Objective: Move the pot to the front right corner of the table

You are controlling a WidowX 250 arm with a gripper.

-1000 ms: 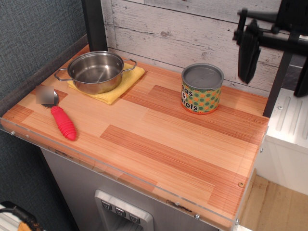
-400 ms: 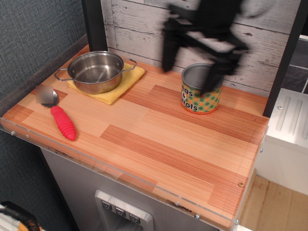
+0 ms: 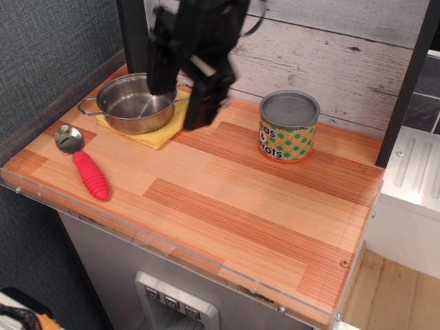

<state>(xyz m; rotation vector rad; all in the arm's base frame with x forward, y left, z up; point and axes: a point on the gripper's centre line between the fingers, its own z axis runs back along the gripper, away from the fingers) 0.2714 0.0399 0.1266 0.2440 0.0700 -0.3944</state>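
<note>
At the back left of the table (image 3: 227,199), the pot (image 3: 134,103) sits upright on a yellow cloth (image 3: 157,134), its right handle still visible by the blurry gripper (image 3: 180,86). Its handles line up roughly left-right. The fingers are spread wide, holding nothing, one over the pot's right rim, the other outside. Can't tell if they touch.

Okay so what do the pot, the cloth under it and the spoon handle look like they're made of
The pot looks like polished stainless steel: its inside mirrors the light. The cloth under it seems a soft yellow fabric or microfibre, matte and folded flat. The spoon has a shiny metal bowl; its red ribbed handle looks like plastic or silicone, hard to tell which.
</note>
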